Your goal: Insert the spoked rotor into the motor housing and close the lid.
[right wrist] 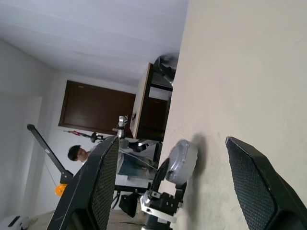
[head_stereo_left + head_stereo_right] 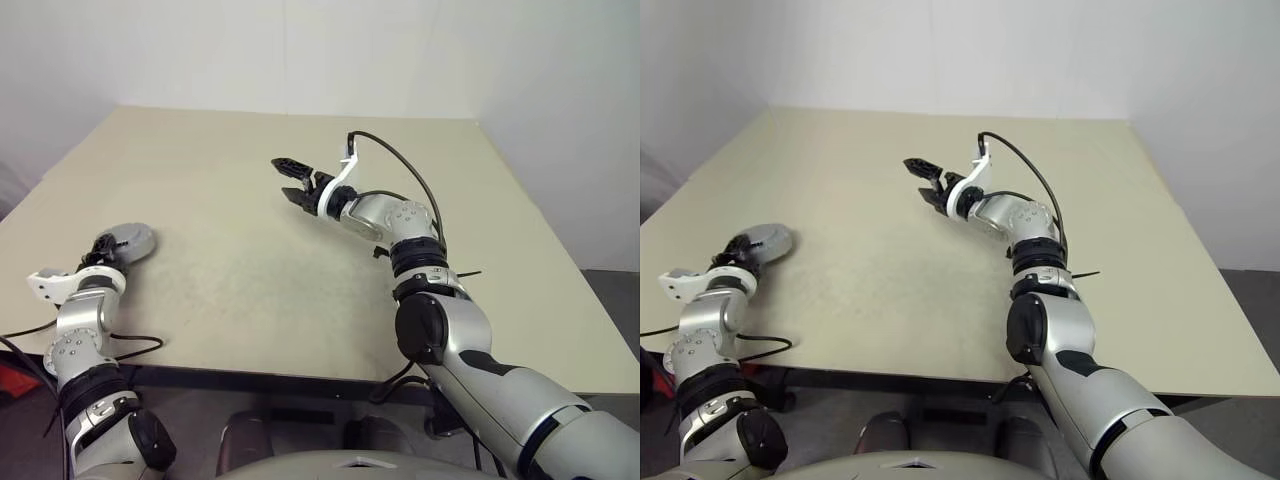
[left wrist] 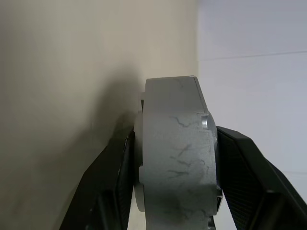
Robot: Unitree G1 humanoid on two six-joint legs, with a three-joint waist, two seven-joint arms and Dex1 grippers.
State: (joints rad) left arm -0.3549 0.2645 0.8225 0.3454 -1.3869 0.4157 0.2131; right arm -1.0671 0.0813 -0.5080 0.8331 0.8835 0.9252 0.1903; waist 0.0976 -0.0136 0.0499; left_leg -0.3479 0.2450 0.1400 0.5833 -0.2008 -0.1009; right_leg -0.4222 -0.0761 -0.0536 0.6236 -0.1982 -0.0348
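Clearly you are near the end: on the table (image 2: pixel 300 260), at its left edge, the left gripper (image 2: pixel 108 248) clamps a grey closed unit, which I judge to be the motor housing (image 2: pixel 128 241) with the lid (image 3: pixel 177 158) on. Setting it down is what remains. Your right gripper (image 2: pixel 292 178) hovers mid-table, level, jaws wide and empty.

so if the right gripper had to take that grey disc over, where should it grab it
Probably the free rim away from the left gripper. The grey disc is held flat just over the table, with the left gripper clamping its two faces, so the open right gripper could come from the side.
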